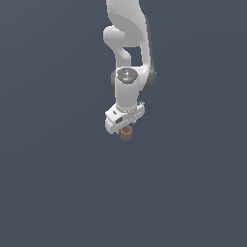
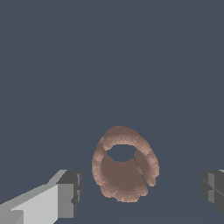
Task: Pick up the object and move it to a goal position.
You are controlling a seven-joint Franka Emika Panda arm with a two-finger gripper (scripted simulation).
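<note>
The white, two-fingered end effector (image 2: 140, 190) hangs from the white Panda arm (image 1: 129, 53) with its fingers spread wide apart, gripping nothing. In the wrist view the small reddish-brown, hollow-topped cup-like cylinder (image 2: 124, 164) sits in the gap between them, clear of both. Taking that gap from one side to the other: the pale finger with its dark grey pad (image 2: 70, 192), then open space, then the cup, then more open space, then the second dark pad (image 2: 213, 189) at the frame edge. This placement looks deliberate: the fingers straddle the cup so that closing them would catch it across its round wall. I judge this to be the approach just ahead of the grasp.

In the exterior view the cup (image 1: 126, 132) peeks out directly below the end effector's white body, nearly touching it in the picture.

The cup appears to rest on a flat, uniform slate-blue surface (image 1: 53, 183). That surface fills both views without edges, seams or walls, so no room can be made out. No goal marker shows.
</note>
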